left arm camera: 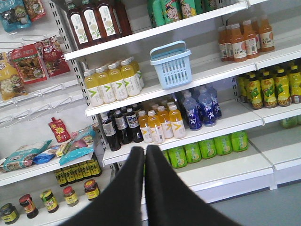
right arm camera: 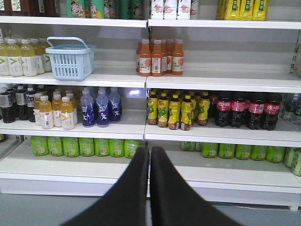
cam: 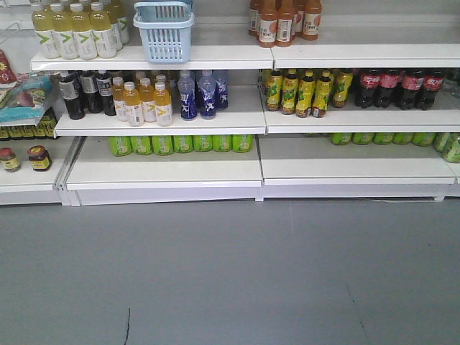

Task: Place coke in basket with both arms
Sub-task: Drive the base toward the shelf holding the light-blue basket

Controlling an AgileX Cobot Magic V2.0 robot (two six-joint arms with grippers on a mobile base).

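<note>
Surveying the front view, we record the basket (cam: 164, 39) standing upright on the upper shelf (cam: 223, 56), well apart from the dark bottles with red labels (cam: 399, 88) one shelf lower at the right. Neither arm shows here, and we find the coke among the stock. From the left wrist view, the left claw (left arm camera: 145, 155) is clenched, its fingers pressed together on nothing. It hangs clear of the shelving, with the basket above and beyond it. From the right wrist view, the right claw (right arm camera: 149, 155) is likewise clenched and empty, with the dark bottles up to its right; here too the coke can be located. We judge the basket light and stiff, though its slotted walls may flex, so it is best taken by the flat handle bar or the rim. The coke, if full, should be rigid, smooth and fairly heavy; a hold round the body below the neck seems soundest.
</note>
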